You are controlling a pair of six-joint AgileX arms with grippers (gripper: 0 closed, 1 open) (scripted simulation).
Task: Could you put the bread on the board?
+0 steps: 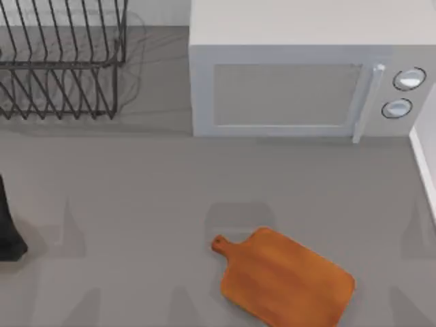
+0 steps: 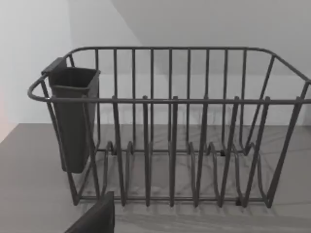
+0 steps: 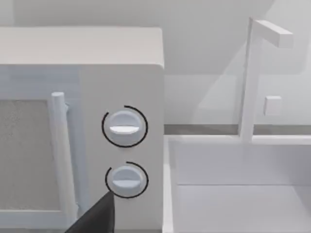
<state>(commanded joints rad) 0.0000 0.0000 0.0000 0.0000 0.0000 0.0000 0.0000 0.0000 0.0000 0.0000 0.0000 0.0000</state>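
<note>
Dark metal of my left gripper (image 2: 95, 218) edges the left wrist view, facing a grey wire dish rack (image 2: 170, 145) with one dark cutlery cup (image 2: 73, 116); whether it is wide or narrow I cannot tell. The same goes for my right gripper (image 3: 95, 216), which faces a white microwave (image 3: 82, 97) with two round dials. One flat orange-brown wooden cutting board (image 1: 286, 279) lies front right of centre, its handle pointing left. Where the bread lies I cannot tell. I judge bread light, soft and crumbly, so I'd pinch it gently across its middle.
</note>
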